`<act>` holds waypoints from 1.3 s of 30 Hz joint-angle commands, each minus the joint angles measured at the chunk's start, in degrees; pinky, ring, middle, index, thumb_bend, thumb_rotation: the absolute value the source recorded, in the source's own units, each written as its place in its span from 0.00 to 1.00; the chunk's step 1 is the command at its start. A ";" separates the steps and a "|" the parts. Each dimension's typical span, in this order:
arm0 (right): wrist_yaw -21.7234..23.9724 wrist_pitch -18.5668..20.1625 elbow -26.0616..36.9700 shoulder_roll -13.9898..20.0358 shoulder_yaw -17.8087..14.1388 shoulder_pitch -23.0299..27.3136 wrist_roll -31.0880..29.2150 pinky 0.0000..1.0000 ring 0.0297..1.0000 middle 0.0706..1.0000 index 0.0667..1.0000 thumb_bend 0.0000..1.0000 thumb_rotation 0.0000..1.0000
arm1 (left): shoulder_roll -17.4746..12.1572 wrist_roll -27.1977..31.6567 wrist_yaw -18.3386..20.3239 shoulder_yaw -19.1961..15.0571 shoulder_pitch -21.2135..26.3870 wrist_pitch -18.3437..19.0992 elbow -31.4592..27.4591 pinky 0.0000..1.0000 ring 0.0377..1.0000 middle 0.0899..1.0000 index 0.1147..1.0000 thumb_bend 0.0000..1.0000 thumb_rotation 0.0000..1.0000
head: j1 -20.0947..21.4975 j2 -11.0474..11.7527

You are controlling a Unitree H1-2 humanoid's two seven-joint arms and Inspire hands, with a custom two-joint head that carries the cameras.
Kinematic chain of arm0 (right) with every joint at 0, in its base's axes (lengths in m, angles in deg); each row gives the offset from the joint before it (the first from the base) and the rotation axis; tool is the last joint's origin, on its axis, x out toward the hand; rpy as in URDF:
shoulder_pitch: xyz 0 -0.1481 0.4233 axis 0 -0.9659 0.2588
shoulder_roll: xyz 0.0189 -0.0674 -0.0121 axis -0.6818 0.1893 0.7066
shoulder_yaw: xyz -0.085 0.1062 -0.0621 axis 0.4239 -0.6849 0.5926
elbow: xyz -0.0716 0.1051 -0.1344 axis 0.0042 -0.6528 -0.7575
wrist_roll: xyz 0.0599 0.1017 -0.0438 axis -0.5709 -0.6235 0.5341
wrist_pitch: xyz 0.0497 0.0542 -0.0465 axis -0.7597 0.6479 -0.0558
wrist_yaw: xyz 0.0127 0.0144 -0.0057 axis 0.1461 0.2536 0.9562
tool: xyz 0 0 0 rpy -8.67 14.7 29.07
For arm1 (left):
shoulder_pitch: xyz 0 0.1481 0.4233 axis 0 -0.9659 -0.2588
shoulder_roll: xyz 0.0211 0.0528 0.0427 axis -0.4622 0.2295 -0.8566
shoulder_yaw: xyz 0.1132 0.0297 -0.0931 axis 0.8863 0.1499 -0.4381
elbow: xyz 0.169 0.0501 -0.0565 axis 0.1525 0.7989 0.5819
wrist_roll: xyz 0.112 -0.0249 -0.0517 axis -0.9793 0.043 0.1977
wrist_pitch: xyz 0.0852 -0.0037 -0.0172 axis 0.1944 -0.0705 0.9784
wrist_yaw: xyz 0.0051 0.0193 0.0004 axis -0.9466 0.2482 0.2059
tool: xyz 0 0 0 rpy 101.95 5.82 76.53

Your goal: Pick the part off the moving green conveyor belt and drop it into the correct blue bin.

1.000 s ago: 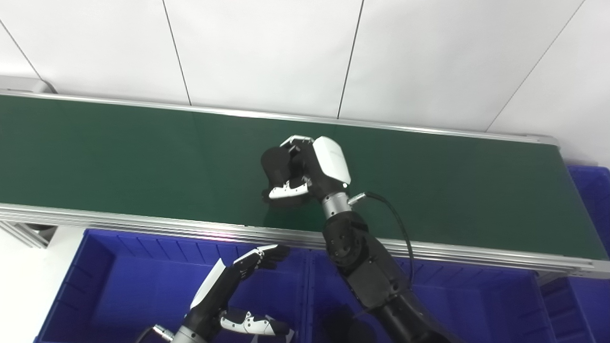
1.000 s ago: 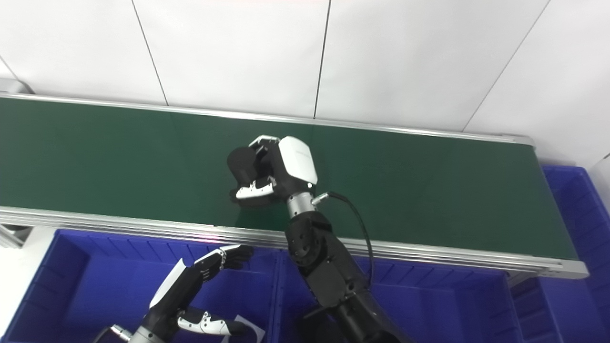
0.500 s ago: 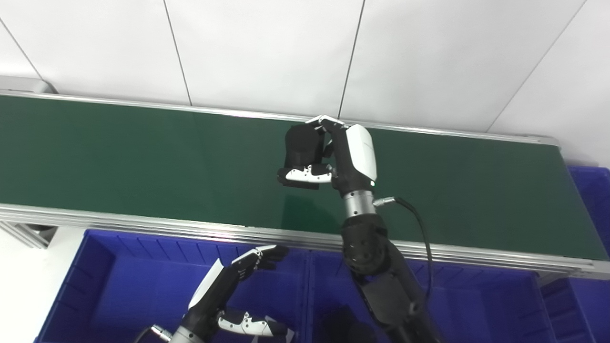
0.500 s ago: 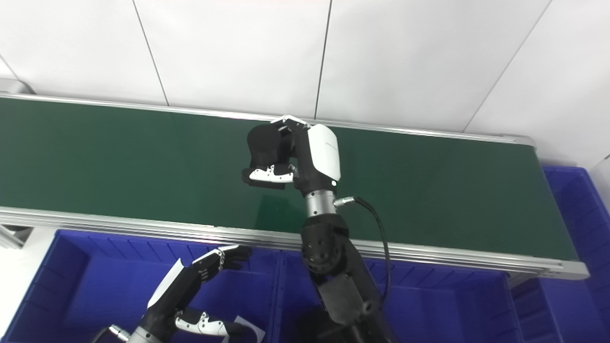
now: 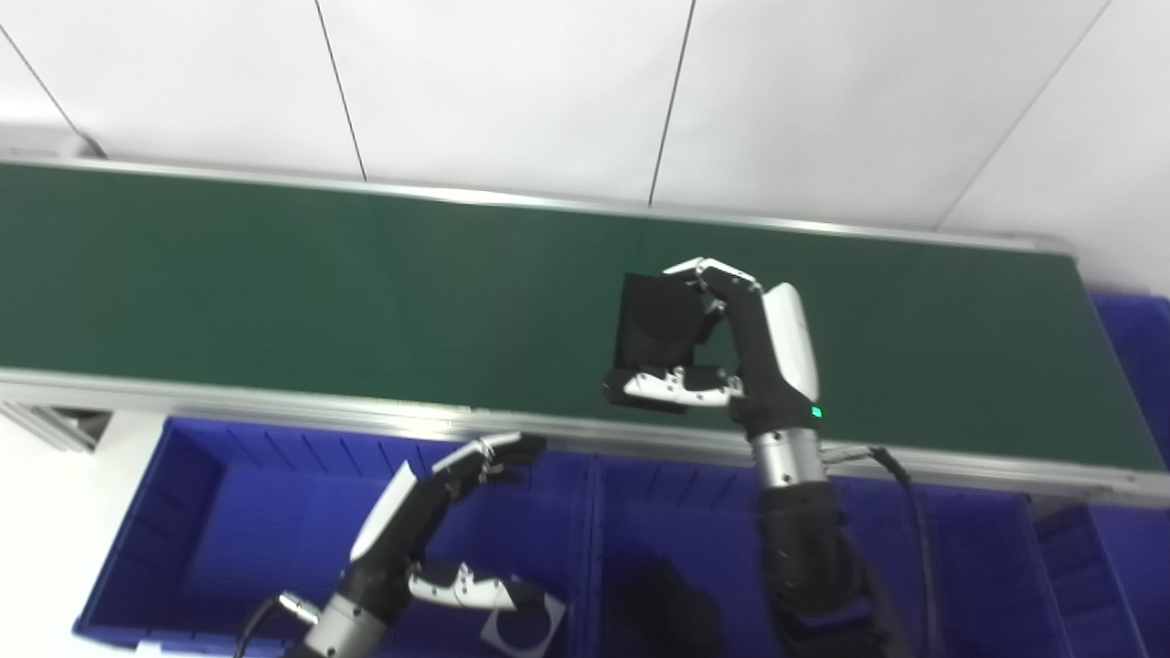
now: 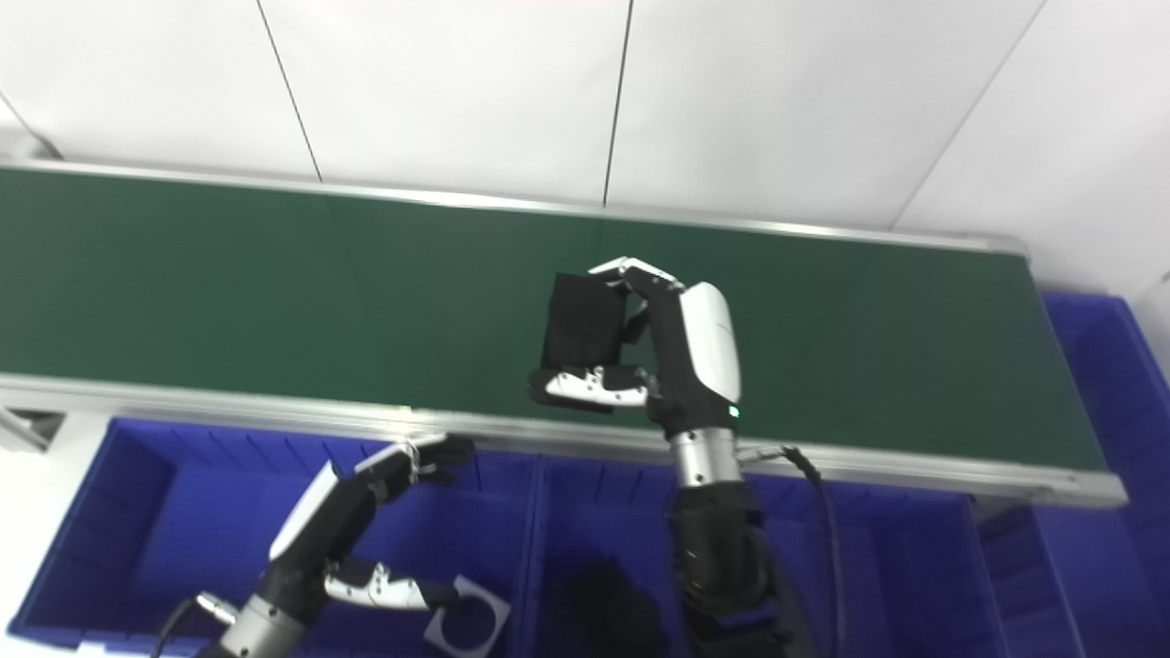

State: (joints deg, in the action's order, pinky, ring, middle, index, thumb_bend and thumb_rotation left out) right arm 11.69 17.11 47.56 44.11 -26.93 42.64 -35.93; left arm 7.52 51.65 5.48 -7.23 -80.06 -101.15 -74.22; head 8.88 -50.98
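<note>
My right hand (image 5: 731,352) is raised above the near half of the green conveyor belt (image 5: 274,283) and is shut on a black part (image 5: 656,320), a dark block held upright between thumb and fingers. My left hand (image 5: 430,512) hangs open over the left blue bin (image 5: 228,512), holding nothing. In that bin, by the left hand's thumb, lies a flat white square piece with a round hole (image 5: 521,626). A dark rounded shape (image 5: 663,612) sits in the middle blue bin (image 5: 969,567); what it is cannot be made out.
The belt's aluminium near rail (image 5: 274,411) separates belt from bins. Another blue bin (image 6: 1120,384) stands past the belt's right end. A white panelled wall (image 5: 548,91) rises behind the belt.
The right hand has lifted the black part off the belt and carried it right and toward the near rail. The camera view has shifted slightly. The left hand has stayed over its bin.
</note>
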 commanded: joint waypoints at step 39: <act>22.84 8.30 1.12 16.98 -3.39 -8.84 10.80 0.44 0.49 0.40 0.50 0.52 0.00 | -0.55 2.17 0.53 -1.60 -0.69 4.39 -6.95 0.72 0.78 0.79 0.74 0.92 0.29 | 4.05 -2.92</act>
State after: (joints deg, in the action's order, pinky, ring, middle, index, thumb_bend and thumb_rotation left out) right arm 33.90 24.07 47.32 60.27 -30.46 32.83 -26.52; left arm 7.46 52.90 5.74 -8.50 -80.85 -96.52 -78.81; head 13.01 -53.96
